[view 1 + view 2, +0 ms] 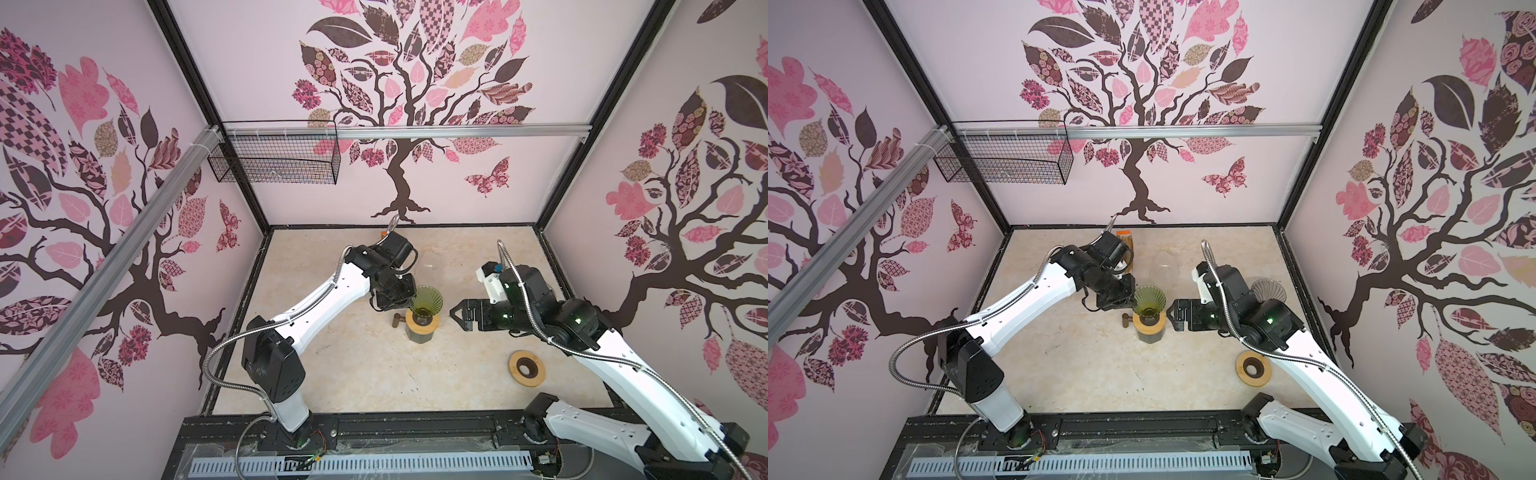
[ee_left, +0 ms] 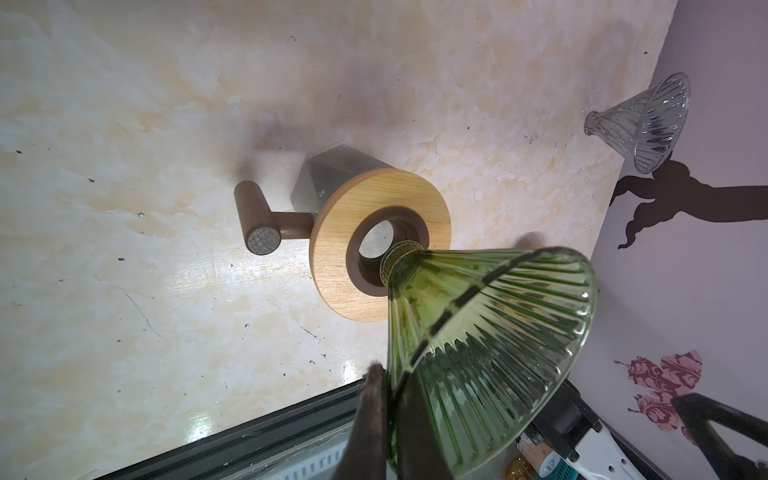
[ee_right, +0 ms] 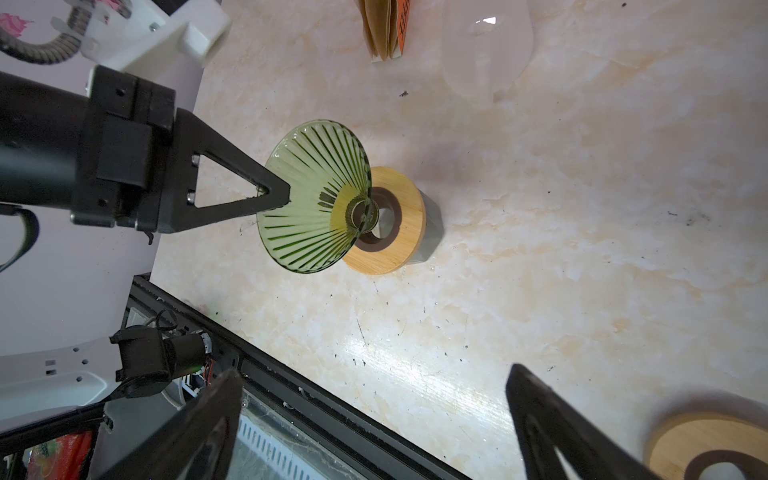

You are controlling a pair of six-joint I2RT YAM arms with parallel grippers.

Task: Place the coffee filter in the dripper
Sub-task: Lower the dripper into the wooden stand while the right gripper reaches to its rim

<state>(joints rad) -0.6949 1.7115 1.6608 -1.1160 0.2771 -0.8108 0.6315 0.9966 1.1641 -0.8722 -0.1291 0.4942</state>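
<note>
Marble tabletop (image 1: 353,374), early stage: left gripper (image 3: 279,194) pinches the green dripper (image 1: 426,300) tilted over the wooden stand (image 2: 332,257), right gripper (image 1: 455,314) gapes empty beside it, filters (image 3: 380,29) untouched beyond.

The left arm (image 1: 328,297) rises from its base at the near edge of the surface and extends toward the centre, with the wrist bent downward. The left hand (image 3: 277,194) is closed, its fingers pinching the rim of the green dripper (image 3: 307,232). The right arm (image 1: 611,357) extends from the near right corner toward the centre, forearm roughly level. The right hand (image 1: 457,314) points toward the left hand. Its fingers (image 3: 199,432) are spread wide, it holds nothing, and it stands near the left hand without contact.
</note>
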